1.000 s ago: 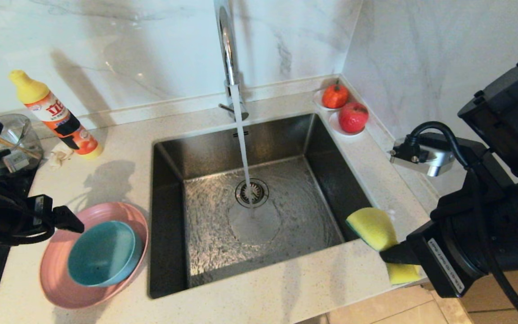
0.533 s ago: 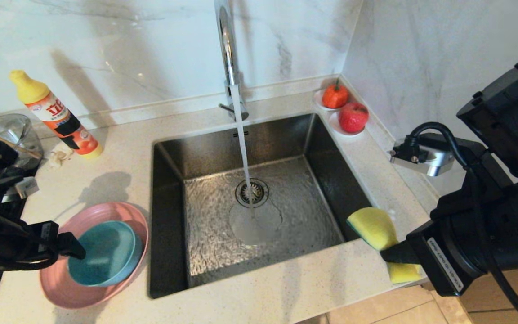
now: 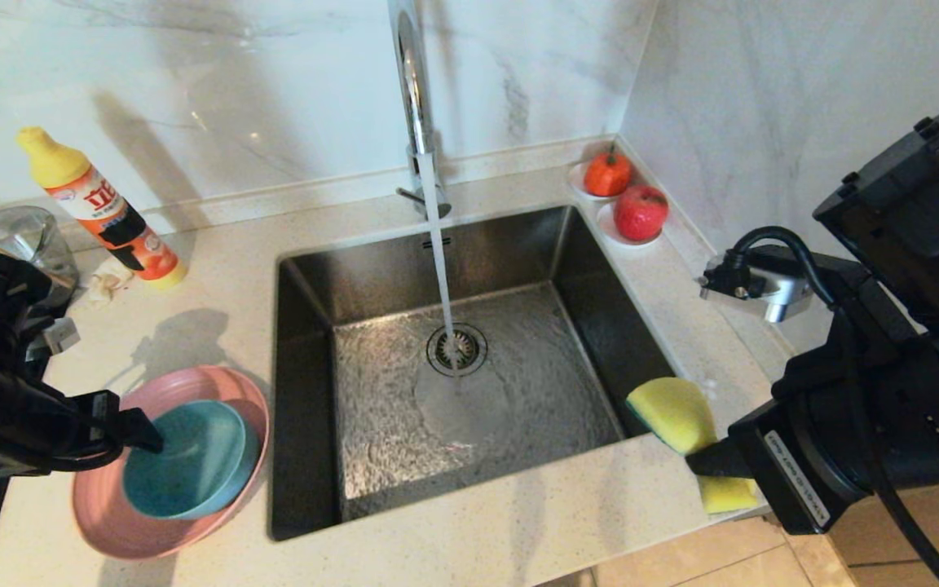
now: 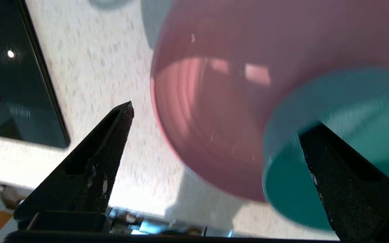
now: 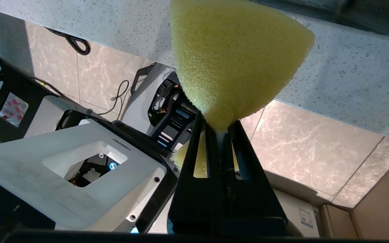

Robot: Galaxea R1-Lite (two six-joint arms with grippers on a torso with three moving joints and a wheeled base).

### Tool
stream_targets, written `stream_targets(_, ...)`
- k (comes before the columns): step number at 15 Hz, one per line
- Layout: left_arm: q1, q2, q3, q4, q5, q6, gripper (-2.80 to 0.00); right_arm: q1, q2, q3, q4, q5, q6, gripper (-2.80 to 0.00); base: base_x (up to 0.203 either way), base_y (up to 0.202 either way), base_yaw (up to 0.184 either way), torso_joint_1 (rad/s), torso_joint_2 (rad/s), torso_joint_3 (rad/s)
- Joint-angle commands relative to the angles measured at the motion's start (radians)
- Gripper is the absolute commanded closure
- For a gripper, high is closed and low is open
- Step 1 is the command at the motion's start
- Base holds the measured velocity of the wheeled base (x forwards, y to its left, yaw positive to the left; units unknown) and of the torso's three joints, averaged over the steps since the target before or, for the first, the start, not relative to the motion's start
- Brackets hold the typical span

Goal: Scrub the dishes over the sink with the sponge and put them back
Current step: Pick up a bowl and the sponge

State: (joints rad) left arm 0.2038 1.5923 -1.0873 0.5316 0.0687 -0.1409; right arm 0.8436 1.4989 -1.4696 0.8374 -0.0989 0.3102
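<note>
1. Now the left gripper [image 3: 139, 430] is down at the stacked dishes, fingers spread as wide as they go and nothing in them. In the left wrist view one finger [image 4: 336, 175] hangs over the bowl's inside, the other finger [image 4: 106, 141] stands off the plate's edge over the counter [image 3: 192, 326].
2. The right gripper [image 3: 702, 466] waits at the sink's near right corner, clamped tight on the sponge [image 3: 673, 412], pinching it at the waist so both ends flare.
3. To do this pick well, I'd say choose one rim. As the fingers straddle now they span bowl wall and plate together; a close here could drag both.
4. Safer, in my judgement: set one finger inside the teal bowl [image 3: 188, 458] and the other just outside its wall, then squeeze and lift straight up so the pink plate [image 3: 111, 522] stays put.
5. Containers: the bowl sits inside the plate on the counter to the left of the sink; I see nothing in it.
6. The sink [image 3: 469, 359] holds only a sheet of running water; the tap [image 3: 412, 90] streams beside the drain strainer [image 3: 457, 349].
7. A glass bowl [image 3: 25, 236] stands at the far left, contents unclear.
</note>
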Motion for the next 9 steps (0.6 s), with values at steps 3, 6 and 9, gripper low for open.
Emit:
stream_targets(3,0.002,0.030,-0.002,-0.002,-0.017,-0.004,-2.80,0.000,0.006,-0.001,0.002,0.001,0.001,0.00,0.000,0.000,0.000,0.000,0.00,0.000)
stream_targets(6,0.000,0.043,-0.008,-0.002,-0.029,-0.006,-2.80,0.000,0.001,-0.003,0.003,-0.001,0.001,0.00,0.000,0.000,0.000,0.000,0.00,0.000)
stream_targets(9,0.000,0.054,-0.005,-0.002,-0.035,-0.009,-2.80,0.000,-0.005,-0.003,0.005,-0.001,0.001,0.00,0.000,0.000,0.000,0.000,0.00,0.000)
